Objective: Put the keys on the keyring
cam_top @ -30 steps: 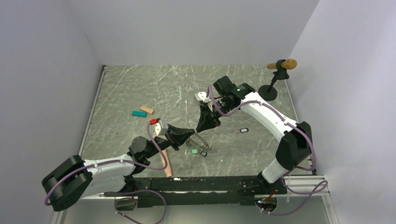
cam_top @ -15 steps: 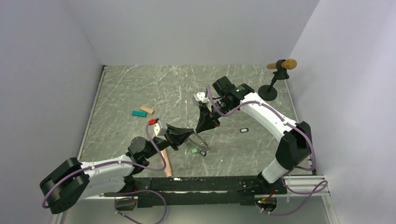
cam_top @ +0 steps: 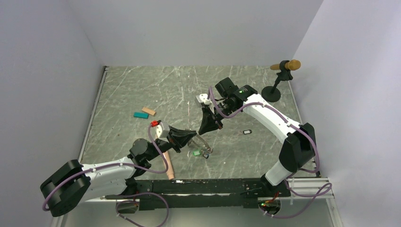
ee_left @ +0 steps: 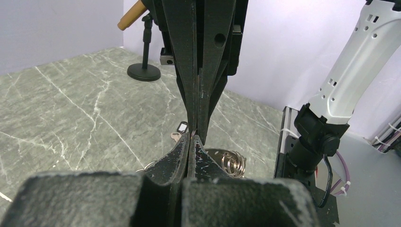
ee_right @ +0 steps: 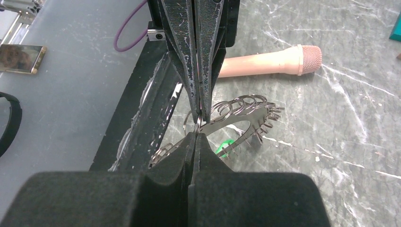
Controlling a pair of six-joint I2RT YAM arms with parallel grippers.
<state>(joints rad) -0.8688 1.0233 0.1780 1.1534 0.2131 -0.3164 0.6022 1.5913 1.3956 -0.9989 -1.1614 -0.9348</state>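
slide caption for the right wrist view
Tip to tip at the keyring: left gripper and right gripper, both shut; green key below, peach cylinder behind.

Scanning all three views now and there's no writing to read: the white arm shell shows plain, and the keys and the teal block on the bench are too small to tell any print.
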